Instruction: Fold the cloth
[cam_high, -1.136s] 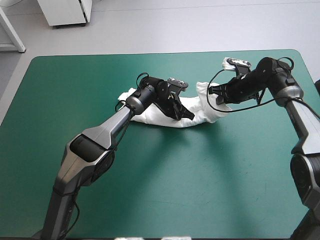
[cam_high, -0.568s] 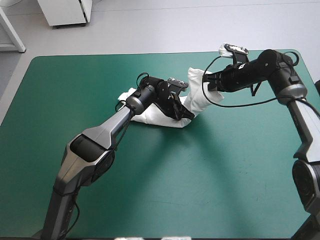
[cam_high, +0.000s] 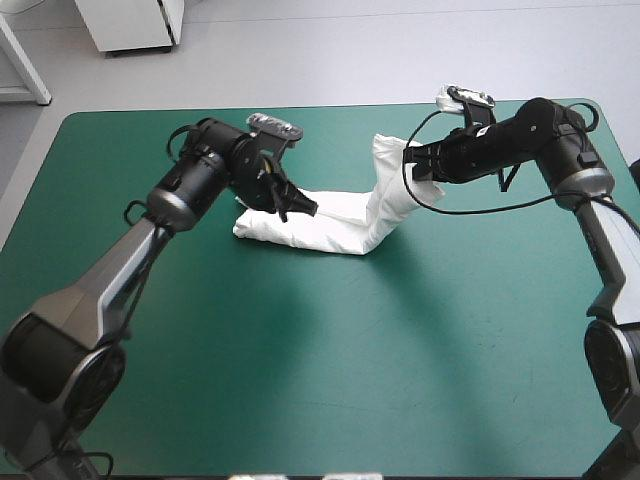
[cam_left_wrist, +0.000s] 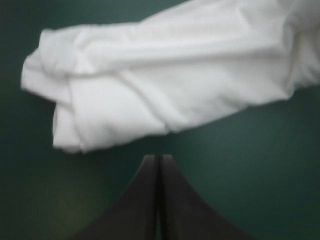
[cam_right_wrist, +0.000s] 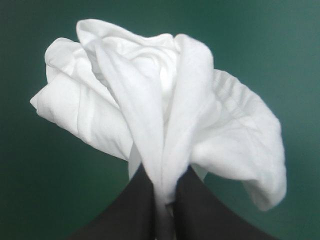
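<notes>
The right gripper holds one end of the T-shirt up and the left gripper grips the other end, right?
Not quite. The left gripper is shut on nothing; the T-shirt lies ahead of its tips, as the left wrist view shows. The right gripper does hold one end up.

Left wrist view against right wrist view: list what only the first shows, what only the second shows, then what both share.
Only the left wrist view: the left gripper, shut on nothing, its black fingers meeting in a point, with the bunched end of the T-shirt lying just ahead of it, apart from the tips. Only the right wrist view: the right gripper shut on the T-shirt, a pinched fold rising from between its fingers. Both: the white T-shirt against the teal-green cover.
</notes>
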